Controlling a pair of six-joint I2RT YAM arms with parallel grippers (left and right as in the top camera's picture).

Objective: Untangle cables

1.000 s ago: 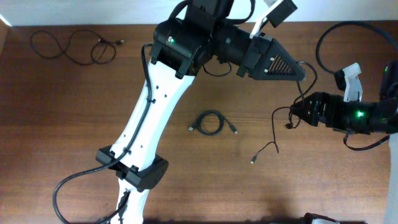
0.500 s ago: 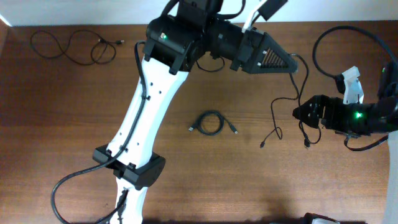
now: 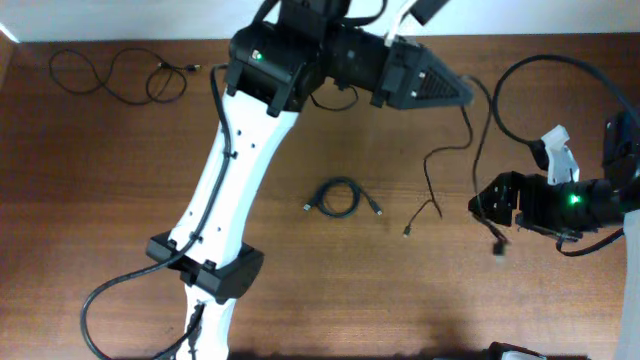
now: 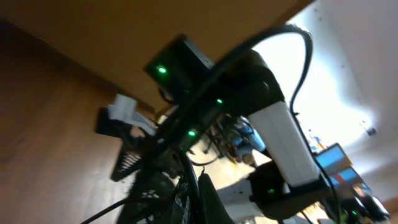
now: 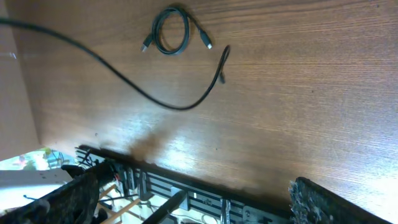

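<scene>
the brown wooden surface (image 3: pixel 90 220) carries everything. across it reaches the white left arm (image 3: pixel 235 180), stretched from the near edge to the far side, probably so that what it holds hangs high and free. the dark right arm (image 3: pixel 590 195) sits low at the right edge, turned inward toward the hanging strand. that makes two arms and two claws.

the left claw (image 3: pixel 466 98) is pressed together, and a thin cord leads straight up to its tip, so i judge it is pinching the lifted cable (image 3: pixel 432 175). that cable drops in a wavy line, its plug end near the surface, between the two claws. lifting it this way likely lets its own weight pull the kinks out. the right claw (image 3: pixel 480 207) is spread wide with nothing between its fingers, just beside the hanging strand.

i count three cables. besides the lifted one, there is the coiled cable (image 3: pixel 340 197), a small tidy ring lying alone mid-surface, and the loose cable (image 3: pixel 110 75), in slack loops at the far left corner, well apart from both claws. a blurred dark bit (image 3: pixel 497 248) below the right claw may be another plug; i cannot tell.
</scene>
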